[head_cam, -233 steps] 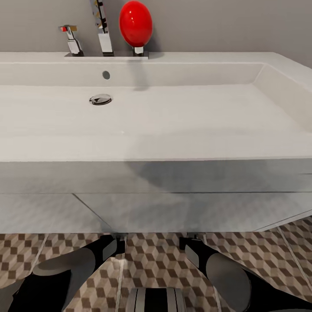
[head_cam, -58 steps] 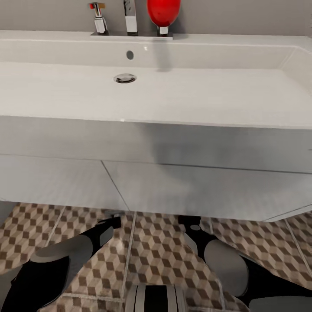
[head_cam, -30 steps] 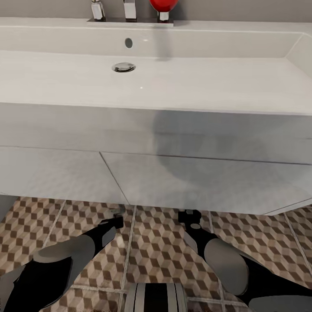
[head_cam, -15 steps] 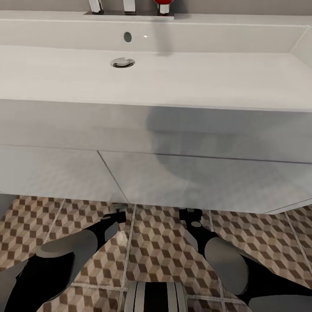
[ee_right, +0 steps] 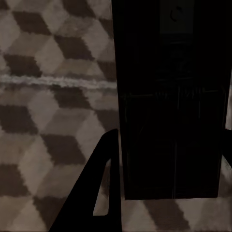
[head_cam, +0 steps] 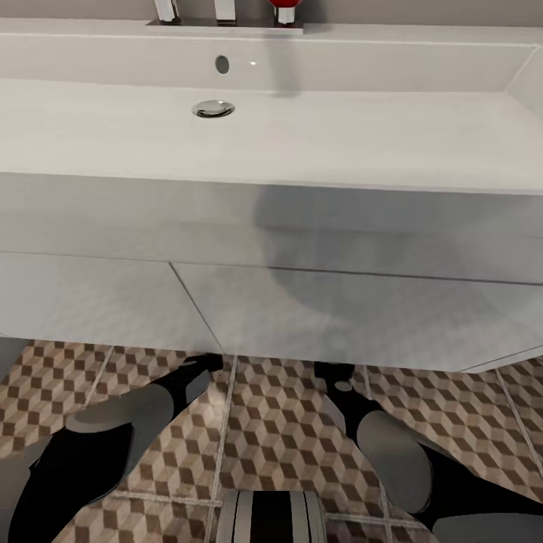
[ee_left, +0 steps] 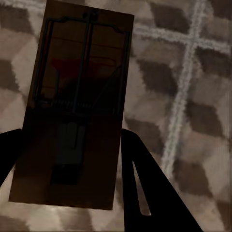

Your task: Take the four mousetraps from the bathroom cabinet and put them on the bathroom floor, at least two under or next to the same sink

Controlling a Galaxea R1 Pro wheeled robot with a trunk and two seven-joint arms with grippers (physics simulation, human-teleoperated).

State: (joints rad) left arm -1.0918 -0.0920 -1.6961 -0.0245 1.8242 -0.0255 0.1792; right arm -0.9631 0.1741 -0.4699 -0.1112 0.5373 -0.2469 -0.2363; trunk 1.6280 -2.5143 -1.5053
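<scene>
**Both arms low at the sink front, a mousetrap in each gripper**

Seen from the robot's head, the wide white sink point(head_cam: 271, 143) takes up most of the picture, its basin holding nothing but a chrome drain point(head_cam: 213, 109). Below its flat fronts runs the bathroom floor point(head_cam: 271, 437), tiled in a brown, beige and white cube pattern with pale grout lines.

Compared with the view nearly eight seconds ago, the sink now sits higher in the picture and more floor shows beneath it, so the camera has moved and tipped downward. In the last half second the view holds steady while the left arm has reached slightly further toward the sink front. Judged from this, the robot is getting ready to set traps down beside or under the sink.

The left gripper point(head_cam: 205, 364) hovers just in front of the sink's lower edge. Its wrist camera shows the fingers point(ee_left: 145, 188) pinching a brown wooden mousetrap point(ee_left: 77, 106) with dark wire parts, hanging above the tiles.

The right gripper point(head_cam: 333, 371) hovers near it. Its wrist camera shows a second mousetrap point(ee_right: 174, 106), very dark, pinched beside a finger point(ee_right: 96, 188) over the floor.

Neither trap lies on the floor yet.
</scene>
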